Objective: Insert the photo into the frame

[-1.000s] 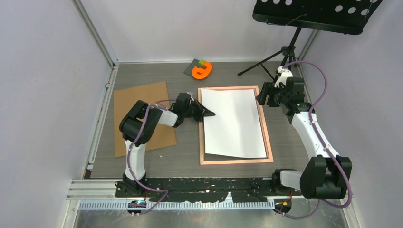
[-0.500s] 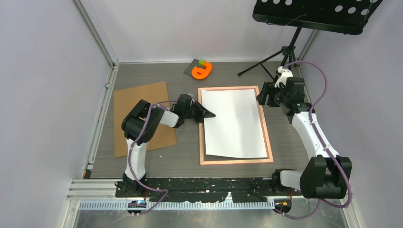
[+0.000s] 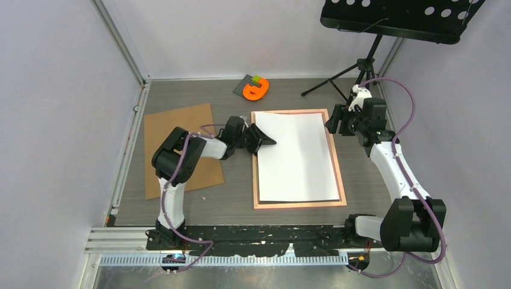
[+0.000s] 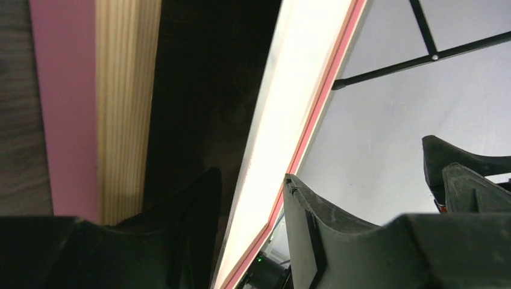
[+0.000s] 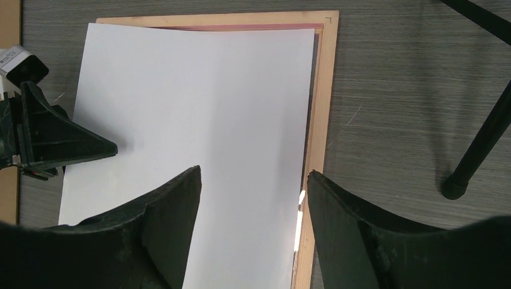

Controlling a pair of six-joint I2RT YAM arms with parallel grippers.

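Top external view: the big white paper photo (image 3: 298, 156) lies inside the thin pink wooden frame (image 3: 298, 205), one edge between the parted fingers of my left pincer (image 4: 250, 176) (not squeezing). My right pincer (image 5: 253, 173) hovers open, empty. I think it's nearly done.

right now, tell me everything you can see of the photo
The photo shows only a plain white face: a large rectangular paper sheet lying nearly flat inside the pink frame, long side running away from the arms. Its left edge passes between the parted fingers of the left gripper and seems slightly lifted there. The right gripper hovers open by its far right edge, not gripping it.
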